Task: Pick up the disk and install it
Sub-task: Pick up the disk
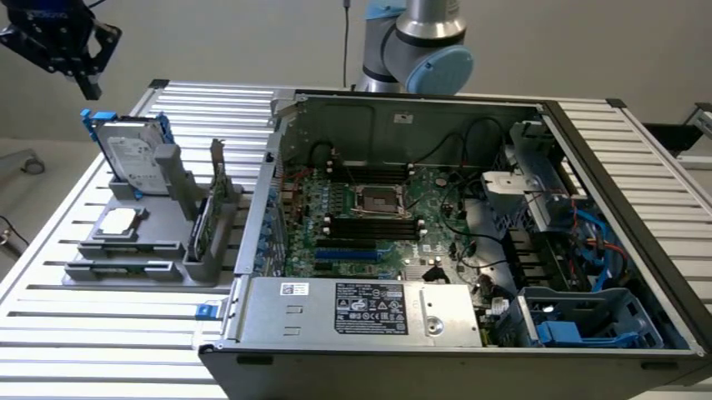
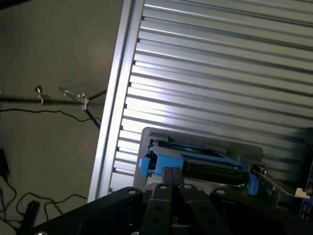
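Observation:
The disk [image 1: 132, 154] stands upright on its edge in a grey holder [image 1: 145, 250] at the exterior view's left, its white label and blue carrier showing. My gripper [image 1: 87, 83] hangs well above it, near the table's far corner, touching nothing. In the wrist view the disk [image 2: 195, 164] appears edge-on below my gripper [image 2: 172, 180], whose two dark fingers [image 2: 164, 188] are pressed together and hold nothing.
The same holder carries a small square silver chip [image 1: 118, 220] and a thin green card [image 1: 212, 208] standing on edge. An open computer case [image 1: 445, 217] takes up the middle of the slatted table [image 1: 100, 325]; a blue drive bay [image 1: 589, 321] sits in its near right corner.

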You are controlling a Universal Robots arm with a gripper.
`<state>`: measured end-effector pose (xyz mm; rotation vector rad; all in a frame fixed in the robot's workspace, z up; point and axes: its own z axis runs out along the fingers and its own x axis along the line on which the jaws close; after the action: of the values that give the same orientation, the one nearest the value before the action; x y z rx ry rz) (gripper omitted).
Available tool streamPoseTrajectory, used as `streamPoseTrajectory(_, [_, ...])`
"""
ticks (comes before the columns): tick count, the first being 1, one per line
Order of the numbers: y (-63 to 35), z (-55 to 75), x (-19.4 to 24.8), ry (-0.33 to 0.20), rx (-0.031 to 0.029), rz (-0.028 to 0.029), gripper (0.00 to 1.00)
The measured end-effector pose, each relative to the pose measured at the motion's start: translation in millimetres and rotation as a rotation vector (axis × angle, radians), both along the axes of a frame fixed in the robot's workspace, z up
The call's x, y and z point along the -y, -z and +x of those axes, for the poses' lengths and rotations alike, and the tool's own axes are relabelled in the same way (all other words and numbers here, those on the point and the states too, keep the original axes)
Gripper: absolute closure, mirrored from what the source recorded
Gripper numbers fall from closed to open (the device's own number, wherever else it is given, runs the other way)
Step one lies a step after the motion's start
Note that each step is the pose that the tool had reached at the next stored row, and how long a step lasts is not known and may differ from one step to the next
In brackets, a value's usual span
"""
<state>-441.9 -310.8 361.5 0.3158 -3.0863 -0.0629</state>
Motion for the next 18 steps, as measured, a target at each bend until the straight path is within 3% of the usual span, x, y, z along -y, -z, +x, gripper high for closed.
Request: streamPoseTrajectory(18, [0.6, 0.0, 0.0, -0.327, 0.0017, -0.0002, 0.89])
